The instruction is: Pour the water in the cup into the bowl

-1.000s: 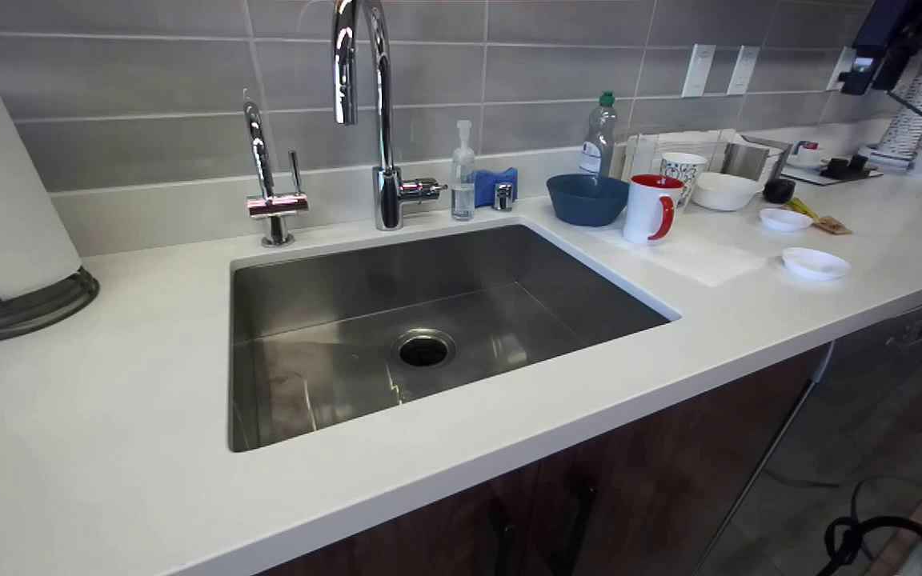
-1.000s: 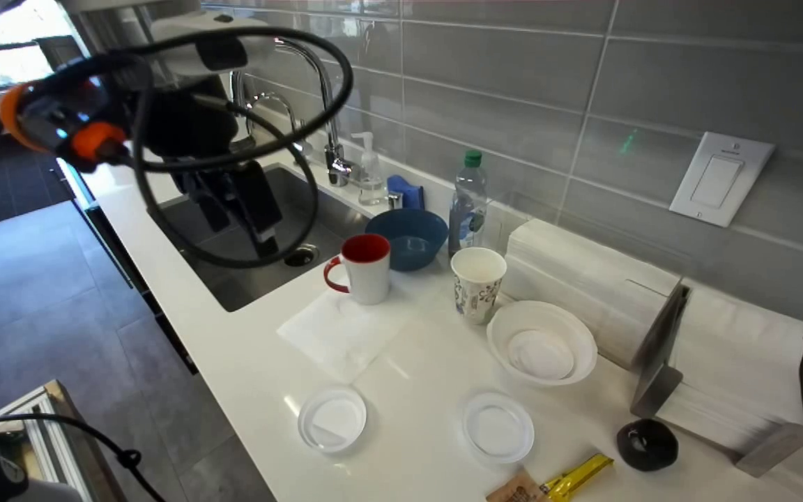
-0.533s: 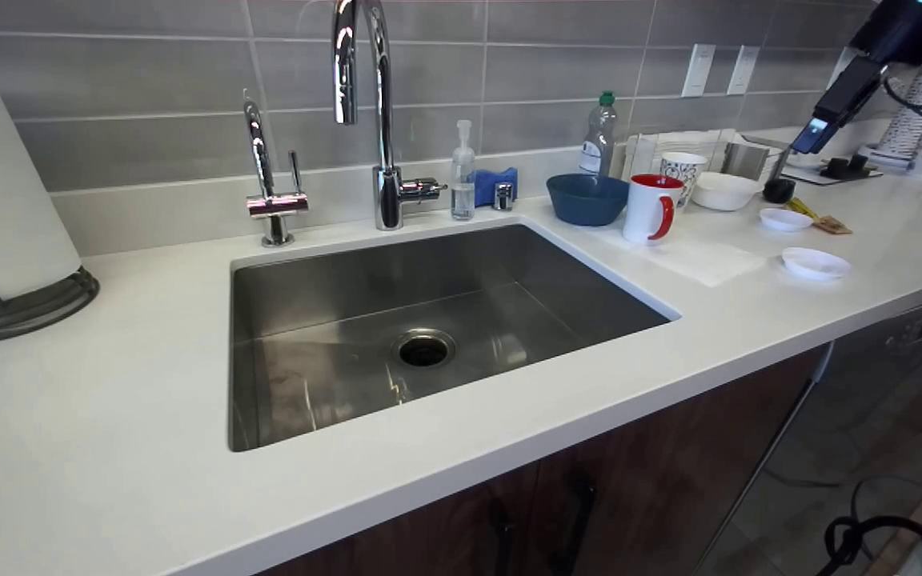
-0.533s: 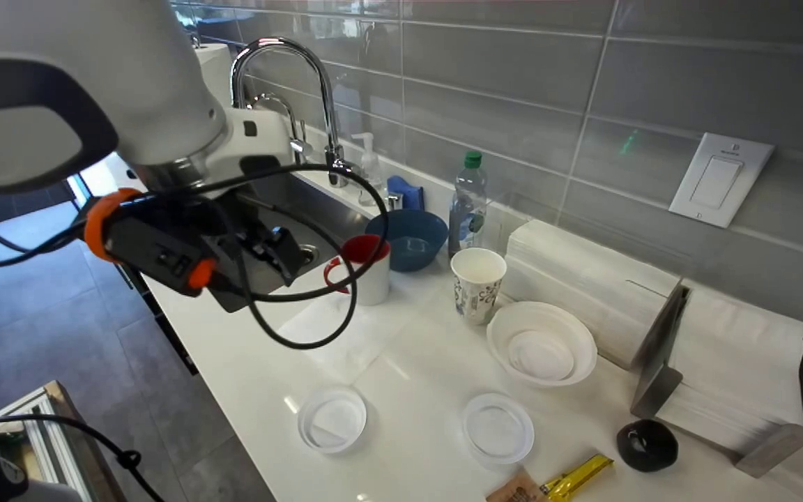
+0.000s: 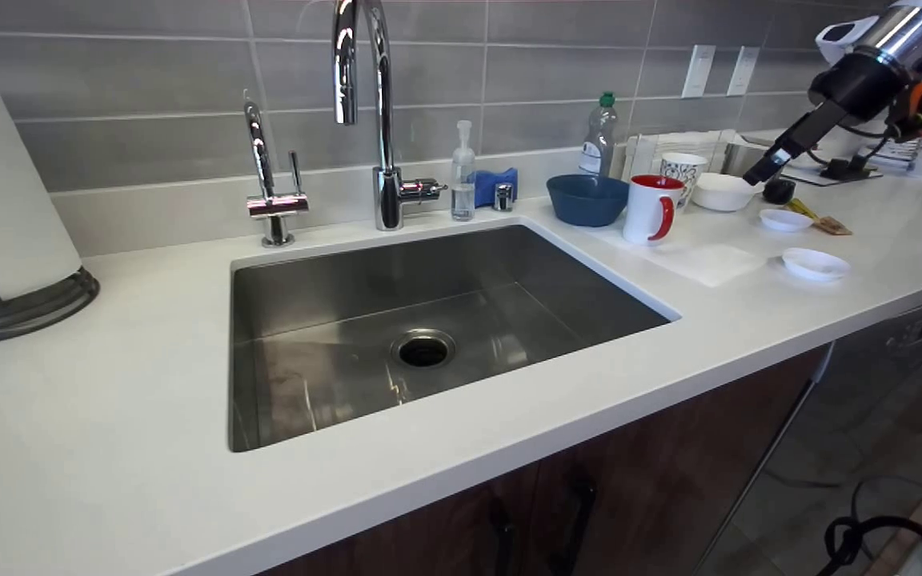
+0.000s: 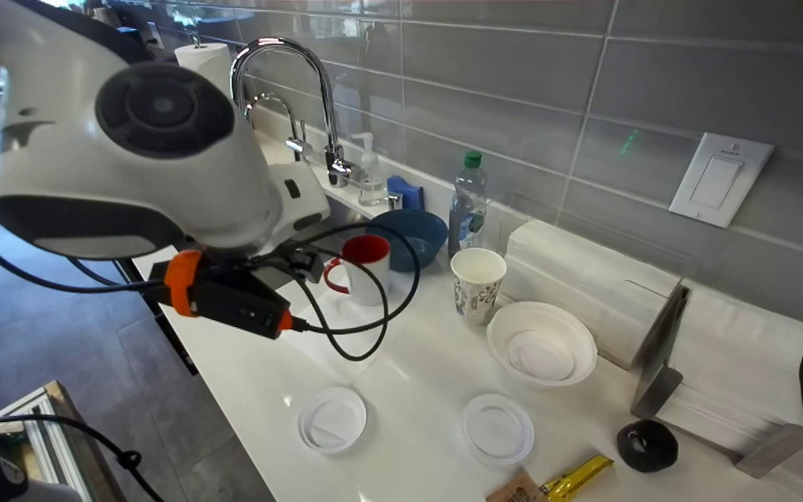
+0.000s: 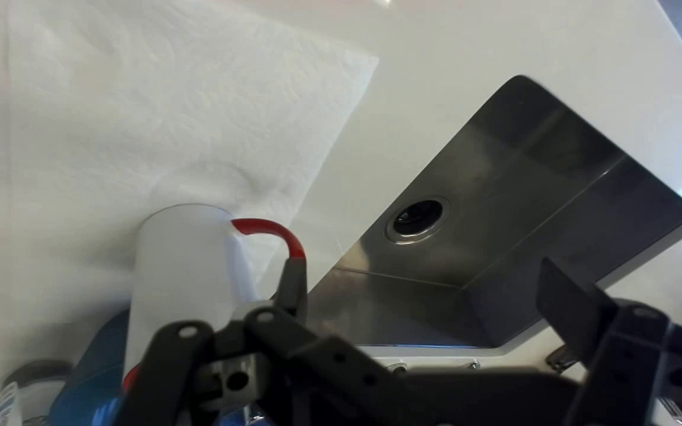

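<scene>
The cup is a white mug with a red inside and red handle. It stands upright on a paper towel in both exterior views (image 5: 643, 218) (image 6: 357, 287). In the wrist view the mug (image 7: 184, 266) is at the left, its handle pointing toward the left finger. The blue bowl (image 5: 587, 202) sits directly beside the mug; it also shows in an exterior view (image 6: 431, 233) and partly in the wrist view (image 7: 87, 381). My gripper (image 7: 424, 284) is open and empty; its left finger overlaps the handle's view, contact unclear. Water inside the mug cannot be seen.
The sink (image 5: 461, 320) lies beside the mug, with a tall faucet (image 5: 385, 96) behind it. A patterned paper cup (image 6: 477, 286), a white bowl (image 6: 542, 345), a soap bottle (image 6: 468, 202), napkin holders and two white lids (image 6: 332, 420) (image 6: 498, 428) stand nearby. A cable loops from the wrist.
My arm has come down and toward the mug's handle side, swinging into fuller view in both exterior views. The mug and the blue bowl have not moved.
</scene>
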`<action>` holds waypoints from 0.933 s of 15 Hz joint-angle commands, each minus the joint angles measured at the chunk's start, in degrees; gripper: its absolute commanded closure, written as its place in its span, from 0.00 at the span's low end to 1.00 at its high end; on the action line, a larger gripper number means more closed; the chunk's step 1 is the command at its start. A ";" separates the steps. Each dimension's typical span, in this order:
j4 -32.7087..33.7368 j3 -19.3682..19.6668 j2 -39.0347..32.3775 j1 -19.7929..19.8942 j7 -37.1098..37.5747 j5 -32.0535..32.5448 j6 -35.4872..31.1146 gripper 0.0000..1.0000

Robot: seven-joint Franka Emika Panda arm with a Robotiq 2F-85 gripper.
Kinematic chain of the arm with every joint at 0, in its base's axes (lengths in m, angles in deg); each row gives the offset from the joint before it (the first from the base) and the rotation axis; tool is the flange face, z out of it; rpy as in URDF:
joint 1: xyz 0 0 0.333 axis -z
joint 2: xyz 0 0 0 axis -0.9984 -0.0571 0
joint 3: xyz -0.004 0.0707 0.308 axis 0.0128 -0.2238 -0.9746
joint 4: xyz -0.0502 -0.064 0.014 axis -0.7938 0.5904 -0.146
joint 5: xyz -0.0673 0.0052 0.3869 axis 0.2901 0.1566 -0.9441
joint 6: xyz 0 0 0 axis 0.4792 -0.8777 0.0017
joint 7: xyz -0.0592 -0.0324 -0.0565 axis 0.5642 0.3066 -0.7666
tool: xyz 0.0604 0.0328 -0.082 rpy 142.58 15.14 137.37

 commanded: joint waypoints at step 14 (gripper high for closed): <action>0.47 6.73 -7.93 -10.12 -17.82 -21.21 -6.56 0.00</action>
